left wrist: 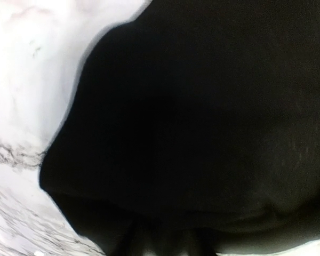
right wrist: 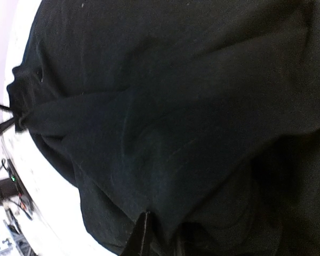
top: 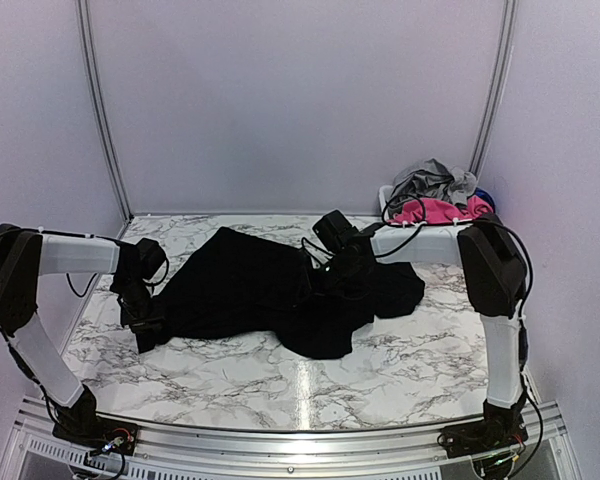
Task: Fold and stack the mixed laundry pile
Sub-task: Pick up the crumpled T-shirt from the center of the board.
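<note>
A large black cloth (top: 250, 285) lies spread across the middle of the marble table (top: 410, 365). My left gripper (top: 148, 335) is at the cloth's near left corner, which runs to a point at it. In the left wrist view the black cloth (left wrist: 202, 106) fills the frame and covers the gripper (left wrist: 165, 242), which is partly open. My right gripper (top: 332, 275) is low over the cloth's right part. In the right wrist view it (right wrist: 162, 241) pinches a fold of the cloth (right wrist: 176, 96). Grey trousers (top: 435, 180), a pink piece (top: 435, 211) and a dark blue piece (top: 486, 197) lie heaped at the back right.
The heap sits in a white basket (top: 387, 194) in the back right corner. Pale walls with metal posts (top: 102, 110) close in the table on three sides. Bare marble shows along the near edge and on the right.
</note>
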`<state>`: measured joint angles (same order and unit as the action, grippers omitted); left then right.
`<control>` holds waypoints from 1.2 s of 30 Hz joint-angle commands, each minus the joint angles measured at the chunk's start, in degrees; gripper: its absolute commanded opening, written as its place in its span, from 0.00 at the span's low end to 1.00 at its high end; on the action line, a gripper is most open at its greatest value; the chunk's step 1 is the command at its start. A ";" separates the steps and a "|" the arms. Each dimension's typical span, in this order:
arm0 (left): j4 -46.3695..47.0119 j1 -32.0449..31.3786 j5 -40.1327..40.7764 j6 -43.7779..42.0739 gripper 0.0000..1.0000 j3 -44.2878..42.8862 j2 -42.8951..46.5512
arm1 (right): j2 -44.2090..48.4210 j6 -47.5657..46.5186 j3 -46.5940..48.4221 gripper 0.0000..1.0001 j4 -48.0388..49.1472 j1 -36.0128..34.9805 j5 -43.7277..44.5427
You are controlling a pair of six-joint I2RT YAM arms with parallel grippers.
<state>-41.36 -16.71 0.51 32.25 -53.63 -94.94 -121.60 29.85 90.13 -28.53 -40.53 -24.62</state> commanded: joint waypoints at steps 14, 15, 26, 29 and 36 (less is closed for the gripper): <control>0.96 2.26 5.69 3.87 0.70 8.28 5.44 | 17.31 -5.79 -2.11 0.00 -11.58 1.42 6.49; 0.88 2.36 5.60 4.06 0.70 8.70 6.16 | 18.10 -5.87 -2.93 0.00 -11.81 1.49 6.51; -3.19 3.06 5.14 5.21 0.89 9.88 12.18 | 22.22 -7.52 -9.94 0.00 -12.85 1.98 4.59; -2.36 3.09 3.79 5.91 0.88 10.67 10.14 | 22.52 -8.07 -11.97 0.00 -12.39 2.02 2.78; 1.58 3.09 2.33 6.76 0.70 12.04 6.46 | 23.64 -8.18 -16.54 0.00 -11.64 2.25 2.24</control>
<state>-40.62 -13.91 3.31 38.41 -43.55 -85.32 -100.33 22.37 75.29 -40.73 -38.98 -21.58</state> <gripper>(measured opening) 0.768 0.004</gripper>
